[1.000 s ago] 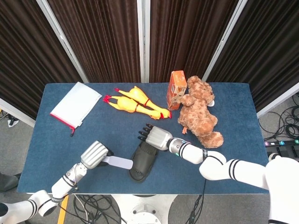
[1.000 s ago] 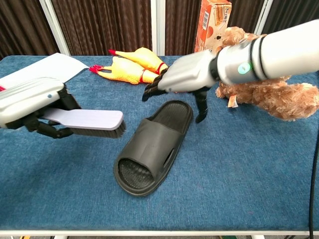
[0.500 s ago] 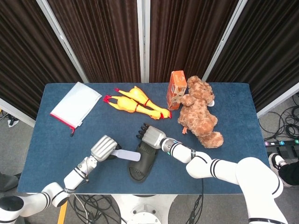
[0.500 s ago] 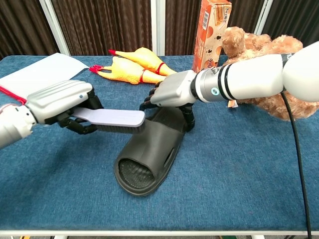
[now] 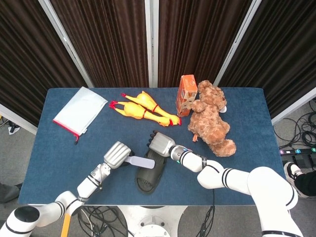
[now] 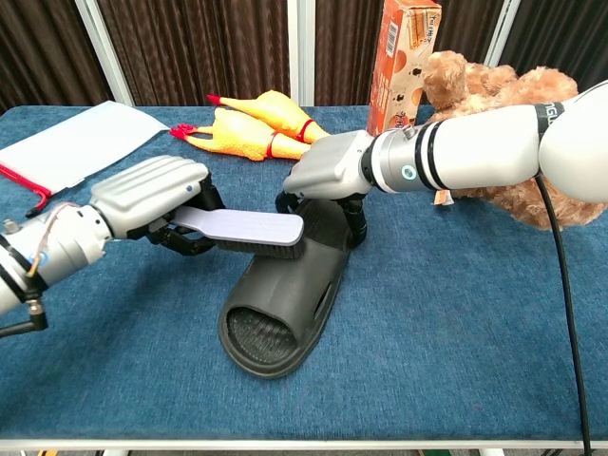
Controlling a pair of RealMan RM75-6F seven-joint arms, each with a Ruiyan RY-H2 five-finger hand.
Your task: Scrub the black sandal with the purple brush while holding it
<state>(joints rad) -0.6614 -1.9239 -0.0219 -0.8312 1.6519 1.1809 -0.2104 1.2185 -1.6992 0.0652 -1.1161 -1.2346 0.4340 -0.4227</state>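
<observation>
The black sandal (image 6: pixel 280 294) (image 5: pixel 149 174) lies on the blue table near its front edge, toe opening toward me. My right hand (image 6: pixel 328 173) (image 5: pixel 160 144) grips the sandal's heel end, fingers curled down over its rim. In my left hand (image 6: pixel 157 195) (image 5: pixel 117 153) is the handle of the purple brush (image 6: pixel 249 231) (image 5: pixel 143 162). The brush head lies across the sandal's strap, bristles down, just in front of the right hand.
At the back lie two yellow rubber chickens (image 5: pixel 143 109), with an orange carton (image 5: pixel 187 94) and a brown teddy bear (image 5: pixel 211 119) to their right. A white zip pouch (image 5: pixel 80 109) rests at the back left. The table (image 6: pixel 456 323) ends close in front of the sandal.
My left hand carried the brush rightward from beside the sandal onto its strap. The right hand came down from hovering above the heel and closed on it.
</observation>
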